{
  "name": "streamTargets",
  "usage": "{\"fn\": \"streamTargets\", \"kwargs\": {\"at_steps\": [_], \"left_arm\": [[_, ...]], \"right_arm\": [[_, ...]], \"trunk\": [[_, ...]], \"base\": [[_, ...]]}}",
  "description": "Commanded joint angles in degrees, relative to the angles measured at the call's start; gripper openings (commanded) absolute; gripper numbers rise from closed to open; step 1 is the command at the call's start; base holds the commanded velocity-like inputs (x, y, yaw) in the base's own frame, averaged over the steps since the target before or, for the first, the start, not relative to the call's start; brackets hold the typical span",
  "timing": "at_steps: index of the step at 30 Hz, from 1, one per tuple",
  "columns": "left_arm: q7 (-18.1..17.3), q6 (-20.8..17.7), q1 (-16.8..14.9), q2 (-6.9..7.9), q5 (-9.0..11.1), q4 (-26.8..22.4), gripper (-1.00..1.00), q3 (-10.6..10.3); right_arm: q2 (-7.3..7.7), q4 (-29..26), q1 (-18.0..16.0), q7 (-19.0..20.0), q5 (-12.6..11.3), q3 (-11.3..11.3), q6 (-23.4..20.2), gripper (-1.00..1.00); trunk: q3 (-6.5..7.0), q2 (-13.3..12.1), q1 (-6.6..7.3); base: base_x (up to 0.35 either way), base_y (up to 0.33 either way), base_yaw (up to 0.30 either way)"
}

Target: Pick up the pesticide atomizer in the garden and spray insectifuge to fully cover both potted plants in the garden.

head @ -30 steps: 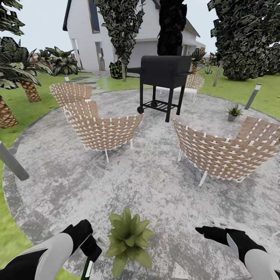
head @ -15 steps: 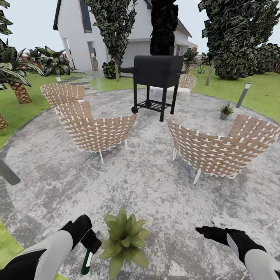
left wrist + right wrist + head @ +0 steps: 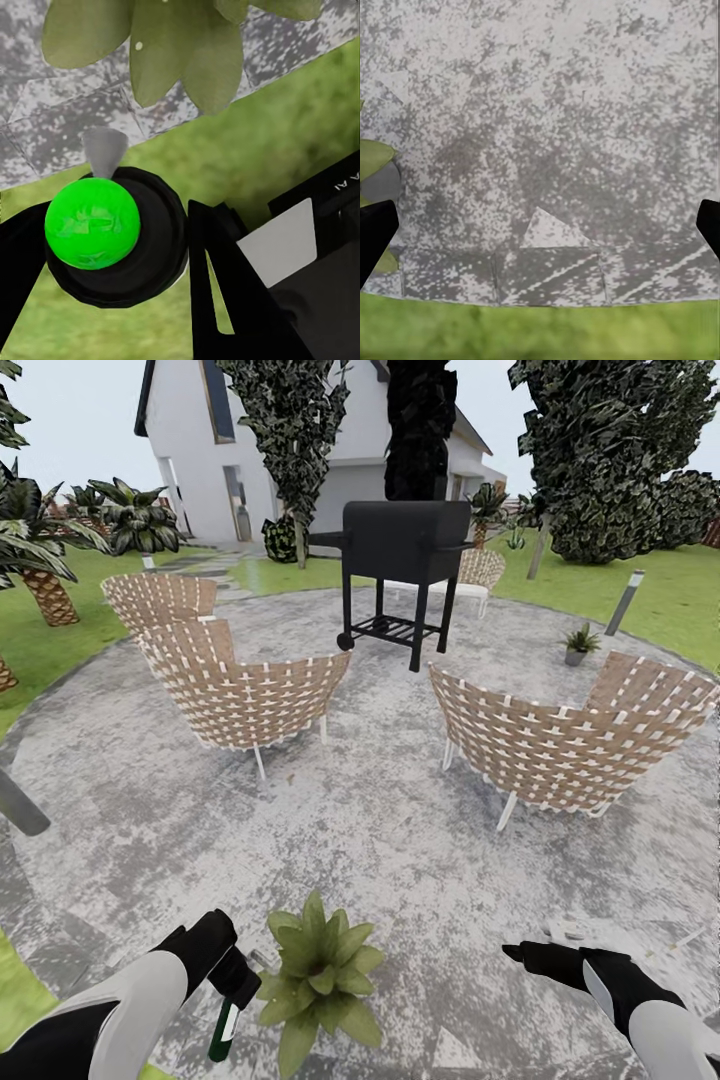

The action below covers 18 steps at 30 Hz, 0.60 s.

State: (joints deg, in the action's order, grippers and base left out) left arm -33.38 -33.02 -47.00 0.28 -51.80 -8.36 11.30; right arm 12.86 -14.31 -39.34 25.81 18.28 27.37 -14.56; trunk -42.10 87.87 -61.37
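The left gripper [image 3: 232,985] is clamped on the pesticide atomizer [image 3: 223,1032], which hangs tilted just beside the near potted plant [image 3: 318,975] at the patio's [image 3: 380,840] near edge. In the left wrist view the bottle's green end [image 3: 92,223] sits between the fingers. The right gripper [image 3: 520,952] hovers empty, jaws spread wide. The second potted plant [image 3: 578,644] stands well apart at the patio's far right edge, beyond a woven chair [image 3: 570,745].

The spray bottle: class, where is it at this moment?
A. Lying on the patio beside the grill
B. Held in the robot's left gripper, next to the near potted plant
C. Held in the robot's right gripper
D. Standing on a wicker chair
B: the left gripper is closed around the spray bottle, which hangs beside the near potted plant; the right gripper is open and holds nothing.
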Motion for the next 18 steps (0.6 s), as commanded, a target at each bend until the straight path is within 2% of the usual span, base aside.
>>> {"fn": "streamTargets", "kwargs": {"at_steps": [1,5,18], "left_arm": [[-0.4,-0.3,0.0,-0.02,-0.5,-0.5,-1.0,0.5],[-0.5,-0.4,0.0,-0.07,-0.6,-1.9,-1.0,0.5],[-0.5,-0.4,0.0,-0.03,-0.6,-1.9,-1.0,0.4]], "right_arm": [[-0.03,-0.1,0.0,0.4,0.5,0.5,-0.3,1.0],[-0.03,-0.1,0.0,0.4,0.5,0.5,-0.3,1.0],[-0.1,-0.1,0.0,0.3,0.5,0.4,-0.3,1.0]], "trunk": [[-0.11,0.0,0.0],[-0.4,0.0,0.0],[-1.32,0.0,0.0]], "base": [[0.0,0.0,-0.137],[0.0,0.0,-0.167],[0.0,0.0,-0.176]]}}
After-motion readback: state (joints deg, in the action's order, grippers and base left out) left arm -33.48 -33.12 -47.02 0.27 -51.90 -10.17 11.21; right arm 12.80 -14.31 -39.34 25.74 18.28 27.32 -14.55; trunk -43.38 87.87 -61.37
